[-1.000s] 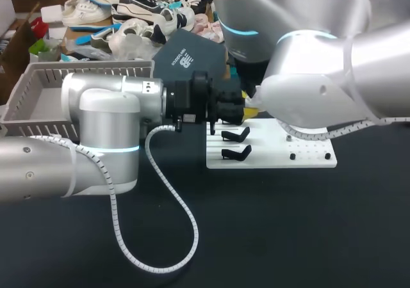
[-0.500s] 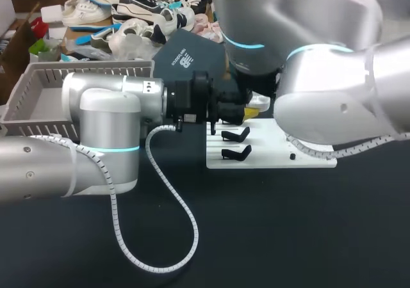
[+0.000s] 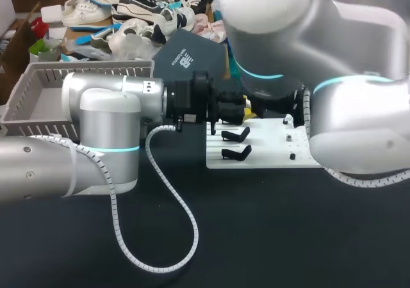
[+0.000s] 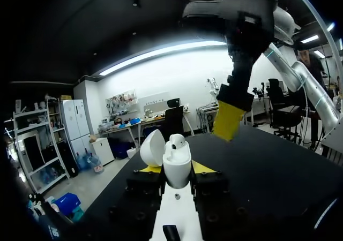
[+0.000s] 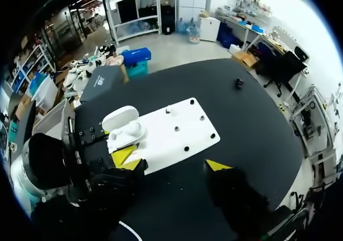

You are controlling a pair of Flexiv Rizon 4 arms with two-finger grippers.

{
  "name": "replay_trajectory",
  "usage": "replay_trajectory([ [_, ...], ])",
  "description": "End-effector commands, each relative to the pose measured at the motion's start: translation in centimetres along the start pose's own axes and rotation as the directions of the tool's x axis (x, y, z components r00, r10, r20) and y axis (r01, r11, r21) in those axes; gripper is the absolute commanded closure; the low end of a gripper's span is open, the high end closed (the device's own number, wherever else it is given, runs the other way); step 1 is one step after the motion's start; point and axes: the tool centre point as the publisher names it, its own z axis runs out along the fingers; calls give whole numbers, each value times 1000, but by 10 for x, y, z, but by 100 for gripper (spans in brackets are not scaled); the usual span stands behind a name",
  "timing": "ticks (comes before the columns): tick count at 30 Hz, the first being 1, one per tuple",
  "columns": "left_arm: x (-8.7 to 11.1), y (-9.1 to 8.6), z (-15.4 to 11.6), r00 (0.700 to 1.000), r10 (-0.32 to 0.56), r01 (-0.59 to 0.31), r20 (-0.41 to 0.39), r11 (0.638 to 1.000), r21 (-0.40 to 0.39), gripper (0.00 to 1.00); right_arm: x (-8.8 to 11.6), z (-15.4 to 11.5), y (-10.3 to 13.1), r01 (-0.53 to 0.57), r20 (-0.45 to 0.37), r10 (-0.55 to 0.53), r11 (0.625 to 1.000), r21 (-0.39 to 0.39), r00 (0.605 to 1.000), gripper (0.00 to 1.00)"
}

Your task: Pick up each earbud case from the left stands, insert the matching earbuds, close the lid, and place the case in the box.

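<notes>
By the white board [image 3: 269, 152]: left gripper [image 4: 177, 168] clamps white earbud case [image 4: 177, 156] (lid open, bud seated); right gripper [image 5: 170, 165] fingers apart; black table [image 3: 256, 237].

The earbud case [image 4: 177, 166] looks glossy plastic — the table [image 3: 275, 237] matt, the board [image 3: 269, 155] smooth.

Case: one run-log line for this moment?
left end effector: shut on case | lid: open | right end effector: open, empty, near case

black table [image 3: 256, 237] | dark flat box [image 3: 189, 57] tilted, table's 12 o'clock edge | small black item [image 5: 237, 82] lying alone on table
</notes>
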Motion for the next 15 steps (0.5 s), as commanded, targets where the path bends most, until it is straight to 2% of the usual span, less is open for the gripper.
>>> replay_trajectory([
  [1, 0, 0, 0, 1000, 1, -1, 1, 1000, -3, 100, 11, 10, -16, 42, 39, -39, 996, -80, 998, 35],
  [3, 0, 0, 0, 1000, 1, -1, 1, 1000, -3, 100, 15, 16, -20, 68, 46, -64, 993, -98, 997, 37],
  [8, 0, 0, 0, 1000, 1, -1, 1, 1000, -3, 100, 18, 36, -30, 109, 43, -105, 987, -118, 994, 32],
  [15, 0, 0, 0, 1000, 1, -1, 1, 1000, -3, 100, 8, 71, -39, 126, 11, -125, 979, -158, 992, 33],
])
